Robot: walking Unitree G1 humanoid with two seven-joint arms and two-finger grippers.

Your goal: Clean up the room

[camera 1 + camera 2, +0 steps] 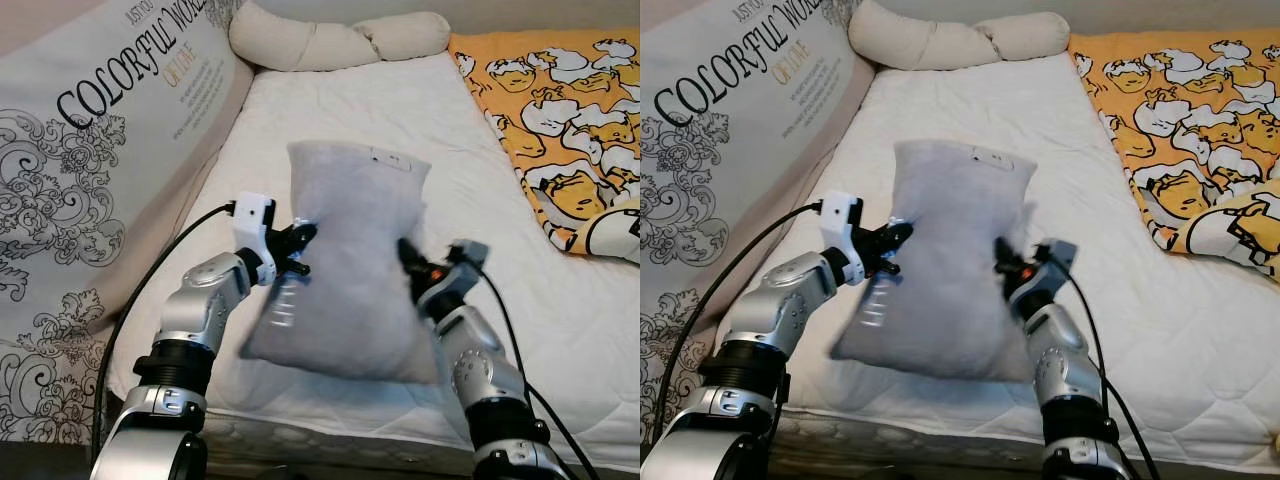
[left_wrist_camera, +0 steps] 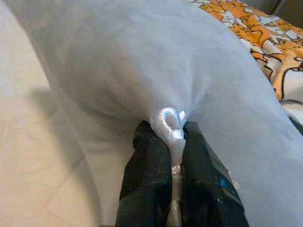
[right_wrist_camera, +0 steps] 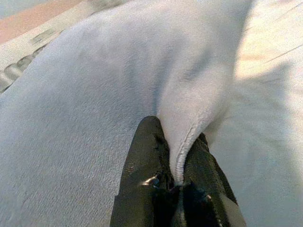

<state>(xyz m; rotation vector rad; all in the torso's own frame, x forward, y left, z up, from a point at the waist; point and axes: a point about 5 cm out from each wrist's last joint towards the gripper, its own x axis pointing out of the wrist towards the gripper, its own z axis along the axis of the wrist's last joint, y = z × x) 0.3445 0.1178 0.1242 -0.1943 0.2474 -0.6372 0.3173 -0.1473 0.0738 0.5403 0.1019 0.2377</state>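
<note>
Grey pillow [image 1: 345, 265], seemingly plush, pinched

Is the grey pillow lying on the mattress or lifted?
Lifted: the grey pillow hangs upright above the mattress, pinched at its side edges by left gripper and right gripper.

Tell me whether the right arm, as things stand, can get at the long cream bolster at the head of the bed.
Probably not: the right gripper is shut on the grey pillow, and the bolster lies far across the mattress.
</note>
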